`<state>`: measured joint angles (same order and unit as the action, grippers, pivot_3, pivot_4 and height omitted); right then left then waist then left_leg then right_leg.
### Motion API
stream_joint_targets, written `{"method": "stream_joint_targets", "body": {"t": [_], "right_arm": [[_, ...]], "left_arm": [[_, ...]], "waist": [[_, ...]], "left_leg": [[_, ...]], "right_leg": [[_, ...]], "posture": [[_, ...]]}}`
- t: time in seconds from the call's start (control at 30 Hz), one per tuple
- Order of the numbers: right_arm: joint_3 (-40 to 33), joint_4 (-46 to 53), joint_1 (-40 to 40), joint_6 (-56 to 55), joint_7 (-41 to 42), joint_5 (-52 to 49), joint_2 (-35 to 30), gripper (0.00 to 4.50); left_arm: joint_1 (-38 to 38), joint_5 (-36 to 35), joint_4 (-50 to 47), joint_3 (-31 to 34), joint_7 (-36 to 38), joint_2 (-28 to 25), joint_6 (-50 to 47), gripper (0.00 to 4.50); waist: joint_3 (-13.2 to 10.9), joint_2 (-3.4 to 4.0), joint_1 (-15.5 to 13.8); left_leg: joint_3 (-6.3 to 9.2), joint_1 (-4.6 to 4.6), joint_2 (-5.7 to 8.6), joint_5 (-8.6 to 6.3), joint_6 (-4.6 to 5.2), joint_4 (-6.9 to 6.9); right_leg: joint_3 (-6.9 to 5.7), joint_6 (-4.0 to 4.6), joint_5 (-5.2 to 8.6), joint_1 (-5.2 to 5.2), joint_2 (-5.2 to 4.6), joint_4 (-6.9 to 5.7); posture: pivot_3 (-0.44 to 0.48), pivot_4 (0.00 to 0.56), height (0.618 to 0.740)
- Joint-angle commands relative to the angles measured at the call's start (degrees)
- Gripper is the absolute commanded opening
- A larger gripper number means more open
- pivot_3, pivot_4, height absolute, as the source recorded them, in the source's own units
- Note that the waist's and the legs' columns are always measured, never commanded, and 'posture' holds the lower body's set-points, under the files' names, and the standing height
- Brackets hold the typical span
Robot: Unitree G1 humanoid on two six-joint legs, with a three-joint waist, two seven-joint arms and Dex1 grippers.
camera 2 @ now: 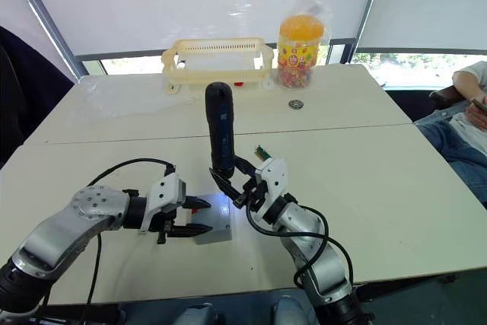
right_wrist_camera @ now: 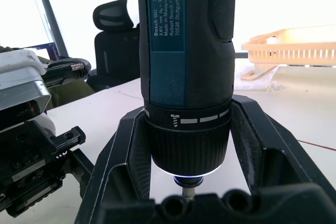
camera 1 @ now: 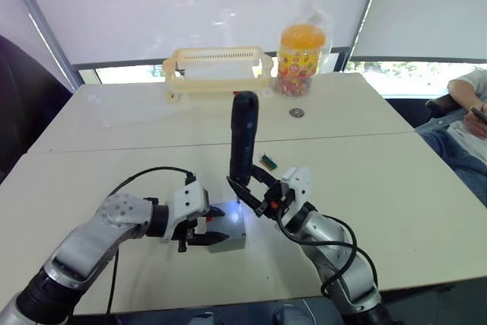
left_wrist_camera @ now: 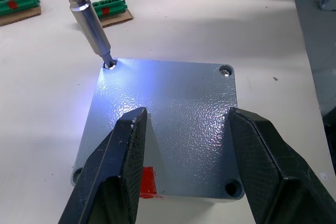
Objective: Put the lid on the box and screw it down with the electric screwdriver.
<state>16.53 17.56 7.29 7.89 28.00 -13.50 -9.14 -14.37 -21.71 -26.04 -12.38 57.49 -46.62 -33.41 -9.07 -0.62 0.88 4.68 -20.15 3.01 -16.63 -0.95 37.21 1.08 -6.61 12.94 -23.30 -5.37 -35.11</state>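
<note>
The right gripper (camera 1: 251,192) clamps the upright screwdriver (camera 1: 243,138), its bit in a corner screw of the lid (left_wrist_camera: 173,129) on the box (camera 1: 228,241). The left gripper (camera 1: 199,235) is over the lid, jaws parted.

the box (left_wrist_camera: 157,195) sits almost wholly under the lid (left_wrist_camera: 168,124) — its inside hidden.
</note>
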Motion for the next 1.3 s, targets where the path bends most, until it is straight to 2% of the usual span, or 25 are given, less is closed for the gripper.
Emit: {"method": "stream_joint_targets", "body": {"t": [0.03, 0.9, 1.03, 1.17, 1.3], "right_arm": [[1.5, -3.8, -1.7, 2.0, 0.7, 1.7, -1.1, 1.77], [0.5, -3.8, 0.5, 1.2, -0.1, 3.4, -1.3, 1.77], [-2.4, 2.3, 3.1, 4.2, -1.4, 0.3, -0.7, 1.77], [-7.1, 14.6, 8.8, 14.2, -4.3, -7.6, -0.1, 1.77], [-13.4, 21.0, 14.7, 23.1, -8.6, -15.8, -0.1, 1.77]], "left_arm": [[0.6, 1.9, 1.4, -2.0, 0.4, -0.9, -1.5, 2.47], [-0.5, 2.4, 3.3, -2.6, 1.0, -0.6, -0.9, 2.47], [-1.2, 3.0, 4.7, -3.3, 1.7, -1.0, -0.2, 2.47], [-1.7, 3.3, 5.8, -3.7, 2.4, -1.0, 0.3, 2.47], [-1.7, 3.3, 6.4, -3.9, 2.2, -0.5, 0.7, 2.47]], "waist": [[0.0, 0.00, 0.0], [0.0, 0.01, 0.0], [-0.1, 0.05, -0.1], [-0.5, 0.15, -0.2], [-0.6, 0.19, -0.2]], "left_leg": [[0.00, 0.00, 0.00, 0.00, 0.00, -0.01], [0.04, -0.12, -0.01, -0.01, -0.01, -0.06], [0.06, -0.15, -0.01, -0.01, -0.01, -0.07], [0.10, -0.33, 0.02, 0.00, -0.02, -0.06], [0.11, -0.51, 0.03, 0.02, -0.04, -0.07]], "right_leg": [[0.00, 0.00, 0.00, 0.00, 0.00, 0.00], [-0.03, -0.01, 0.08, -0.10, -0.04, 0.05], [-0.04, -0.01, 0.08, -0.12, -0.06, 0.05], [-0.08, 0.01, 0.06, -0.28, -0.08, 0.05], [-0.09, 0.18, -0.07, -0.45, -0.09, 0.05]], "posture": [[0.000, 0.150, 0.740], [0.000, 0.150, 0.740], [0.000, 0.150, 0.740], [0.000, 0.150, 0.740], [0.000, 0.150, 0.740]]}}
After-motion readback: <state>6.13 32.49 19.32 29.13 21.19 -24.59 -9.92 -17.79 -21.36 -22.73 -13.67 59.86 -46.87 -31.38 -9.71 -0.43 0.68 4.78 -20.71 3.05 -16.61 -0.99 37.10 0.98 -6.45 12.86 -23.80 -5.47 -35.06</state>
